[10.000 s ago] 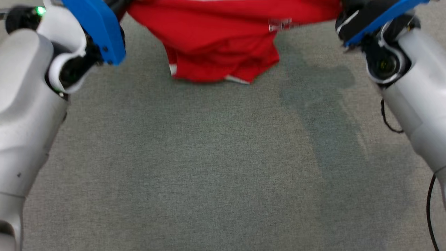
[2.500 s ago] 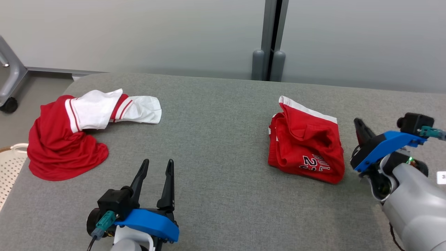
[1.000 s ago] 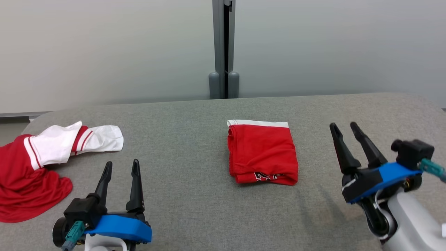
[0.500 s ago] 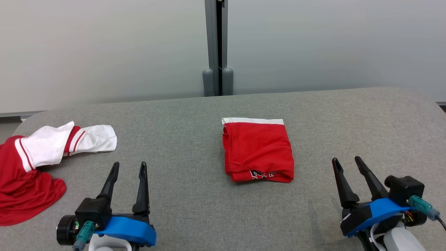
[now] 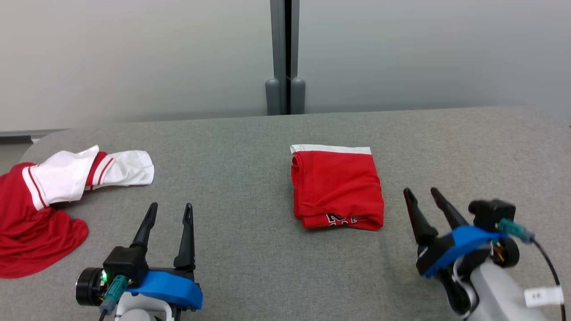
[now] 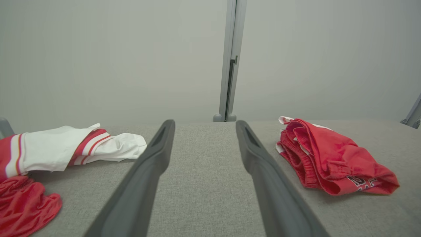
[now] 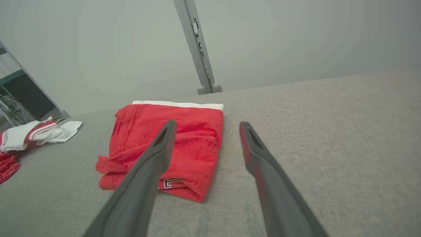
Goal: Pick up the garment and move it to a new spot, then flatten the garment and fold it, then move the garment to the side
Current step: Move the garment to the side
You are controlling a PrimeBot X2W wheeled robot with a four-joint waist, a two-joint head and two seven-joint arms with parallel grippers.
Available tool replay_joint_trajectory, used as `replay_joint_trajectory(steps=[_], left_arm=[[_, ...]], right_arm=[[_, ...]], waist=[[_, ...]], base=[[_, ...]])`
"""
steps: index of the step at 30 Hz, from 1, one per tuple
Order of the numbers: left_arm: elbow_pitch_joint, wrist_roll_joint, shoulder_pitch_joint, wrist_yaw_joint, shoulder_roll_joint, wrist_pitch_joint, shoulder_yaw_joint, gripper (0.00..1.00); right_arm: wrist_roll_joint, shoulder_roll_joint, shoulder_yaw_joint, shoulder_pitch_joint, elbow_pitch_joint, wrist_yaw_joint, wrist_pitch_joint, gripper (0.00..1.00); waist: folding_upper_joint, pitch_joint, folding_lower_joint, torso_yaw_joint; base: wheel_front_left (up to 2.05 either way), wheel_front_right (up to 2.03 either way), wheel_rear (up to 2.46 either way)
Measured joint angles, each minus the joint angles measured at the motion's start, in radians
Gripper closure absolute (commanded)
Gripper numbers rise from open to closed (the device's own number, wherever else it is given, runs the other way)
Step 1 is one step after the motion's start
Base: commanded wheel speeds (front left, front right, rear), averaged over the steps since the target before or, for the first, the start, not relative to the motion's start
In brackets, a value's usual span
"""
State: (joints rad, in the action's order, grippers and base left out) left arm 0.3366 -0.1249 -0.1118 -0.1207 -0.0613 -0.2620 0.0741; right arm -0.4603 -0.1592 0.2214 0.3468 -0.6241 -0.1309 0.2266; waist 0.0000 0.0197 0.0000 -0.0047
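1. red-and-white clothing heap [image 5: 44, 200]: 9 o'clock, at left edge of grey table [image 5: 250, 147]
2. left gripper [image 5: 171, 206]: 7 o'clock, fingers spread wide, holding nothing
3. folded red garment [image 5: 339, 187]: flat on table, 2 o'clock from left gripper
4. right gripper [image 5: 420, 191]: 4 o'clock, fingers spread wide, holding nothing

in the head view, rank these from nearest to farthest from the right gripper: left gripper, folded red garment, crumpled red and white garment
1. folded red garment: just to the left of the right gripper, mid-surface.
2. left gripper: further left, near the front edge.
3. crumpled red and white garment: at the far left end, beyond the left gripper.
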Motion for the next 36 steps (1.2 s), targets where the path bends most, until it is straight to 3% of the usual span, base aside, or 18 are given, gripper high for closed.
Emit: replay_joint_trajectory(steps=[11, 19, 28, 29, 31, 32, 36], left_arm=[[0.010, -0.007, -0.057, -0.003, 0.005, 0.000, 0.020, 0.00], [0.014, -0.006, -0.102, -0.003, 0.007, 0.000, 0.037, 0.00], [0.016, -0.009, -0.124, -0.004, 0.009, 0.000, 0.045, 0.00], [0.017, -0.009, -0.125, -0.004, 0.009, 0.000, 0.044, 0.00], [0.018, -0.009, -0.125, -0.004, 0.009, 0.000, 0.042, 0.00], [0.018, -0.009, -0.126, -0.004, 0.009, 0.000, 0.040, 0.00], [0.023, -0.009, -0.128, -0.004, 0.009, 0.000, 0.035, 0.00]], right_arm=[[-0.118, -0.005, 0.039, 0.329, -0.344, 0.000, -0.170, 0.00], [-0.149, -0.037, 0.038, 0.491, -0.562, 0.000, -0.236, 0.00], [-0.150, -0.063, 0.016, 0.534, -0.656, 0.000, -0.365, 0.00], [-0.152, -0.062, 0.013, 0.534, -0.656, 0.000, -0.373, 0.24], [-0.163, -0.057, 0.011, 0.534, -0.656, 0.000, -0.385, 0.82], [-0.165, -0.053, 0.013, 0.533, -0.656, 0.000, -0.385, 1.00], [-0.174, -0.039, 0.025, 0.529, -0.649, 0.000, -0.350, 1.00]], waist=[[0.0000, 0.066, 0.0001, 0.076], [0.0000, 0.128, 0.0002, 0.151], [0.0001, 0.193, 0.0002, 0.213], [0.0002, 0.197, 0.0002, 0.215], [0.0001, 0.199, 0.0001, 0.214], [0.0000, 0.199, 0.0000, 0.211], [0.0002, 0.192, 0.0001, 0.194]], base=[[0.00, 0.00, 0.00], [0.00, 0.00, 0.00], [0.00, 0.00, 0.00], [0.00, 0.00, 0.00], [0.00, 0.00, 0.00], [0.00, 0.00, 0.00], [0.00, 0.00, 0.00]])
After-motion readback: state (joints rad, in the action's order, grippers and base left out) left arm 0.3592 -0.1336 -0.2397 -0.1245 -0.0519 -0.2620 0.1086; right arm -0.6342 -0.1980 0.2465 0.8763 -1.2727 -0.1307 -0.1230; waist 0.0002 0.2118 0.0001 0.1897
